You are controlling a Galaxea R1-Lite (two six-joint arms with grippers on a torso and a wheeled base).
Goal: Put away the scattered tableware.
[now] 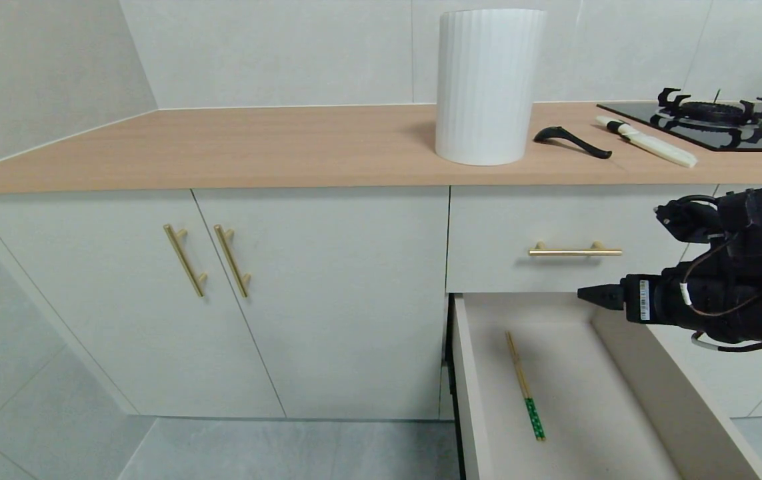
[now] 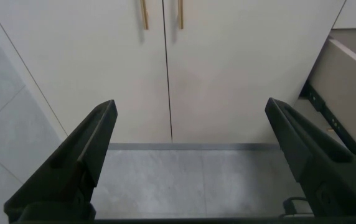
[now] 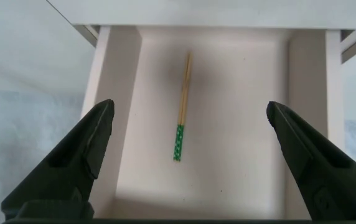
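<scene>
Countertop, right end beside white canister: two pieces to stow. Open drawer sits below; right gripper above it, spread, empty; left gripper spread, facing cabinet doors. White knife and black scoop lie near the hob; chopsticks flat in drawer. Likely light, stiff, slick: pinch mid-handle, crosswise.

The drawer lies open from above, with room either side of the chopsticks, while a tall white canister blocks part of the counter.
</scene>
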